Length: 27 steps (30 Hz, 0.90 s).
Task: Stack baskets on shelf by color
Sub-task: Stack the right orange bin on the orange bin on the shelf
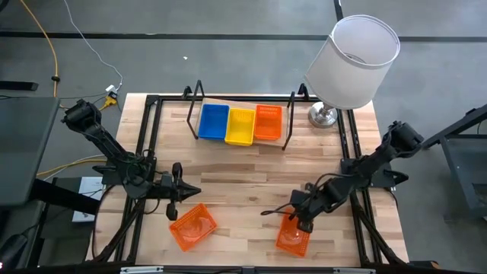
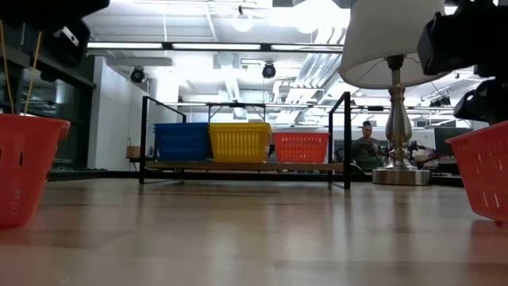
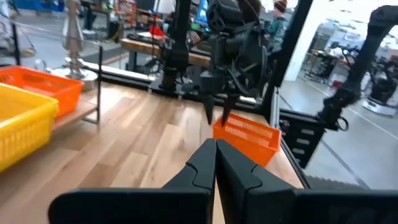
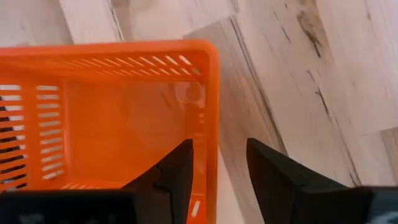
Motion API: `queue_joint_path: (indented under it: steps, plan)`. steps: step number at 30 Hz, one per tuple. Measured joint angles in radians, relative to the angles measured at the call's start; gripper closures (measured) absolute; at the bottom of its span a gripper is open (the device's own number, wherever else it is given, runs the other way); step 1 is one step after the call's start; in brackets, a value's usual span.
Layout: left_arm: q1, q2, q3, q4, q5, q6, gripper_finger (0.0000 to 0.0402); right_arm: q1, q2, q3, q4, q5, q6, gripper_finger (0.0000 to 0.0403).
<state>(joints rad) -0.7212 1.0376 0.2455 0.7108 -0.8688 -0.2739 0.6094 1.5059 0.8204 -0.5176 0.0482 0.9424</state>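
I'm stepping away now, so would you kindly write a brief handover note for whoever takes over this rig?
Left gripper: shut, empty, high above the table, just beyond the near-left orange basket.
Right gripper: open, its fingers straddling one wall of the near-right orange basket, not yet closed.
Shelf: blue stack, yellow stack and one orange basket sit side by side.
Done: blue and yellow appear shelved, though the stack counts cannot be told.
Left: grip and stack both loose orange baskets onto the orange one. Mind the lamp beside the shelf.
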Motion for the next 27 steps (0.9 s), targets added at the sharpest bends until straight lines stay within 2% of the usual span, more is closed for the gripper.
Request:
queue_joint_path:
  steps: [4,7,9,11,13,19,24,27]
  plan:
    - [0.000,0.000,0.000,-0.011,0.007,-0.013,0.0401,0.000,0.033,0.000,-0.001,0.012,0.010,0.0269]
    - [0.001,0.000,0.000,-0.011,0.033,-0.012,0.0401,-0.002,0.052,0.000,0.003,0.022,0.026,0.0288]
    - [0.001,0.000,0.000,-0.011,0.044,-0.012,0.0401,-0.010,0.056,0.003,0.005,0.023,0.029,0.0319]
    - [0.001,0.000,0.000,-0.011,0.047,-0.012,0.0401,-0.023,0.058,0.033,-0.003,0.046,0.008,0.0369]
    - [0.001,0.000,0.000,-0.011,0.047,-0.011,0.0401,-0.047,0.058,0.098,-0.021,0.094,-0.089,0.0392]
    - [0.001,0.000,0.000,-0.011,0.047,-0.004,0.0401,-0.176,0.058,0.405,-0.221,0.204,-0.461,0.0400]
    - [0.001,0.000,0.000,-0.011,0.048,-0.004,0.0401,-0.339,0.057,0.686,-0.371,0.284,-0.783,0.0401]
    - [0.001,0.000,0.000,-0.011,0.048,-0.004,0.0401,-0.448,0.056,0.806,-0.410,0.325,-0.968,0.0402]
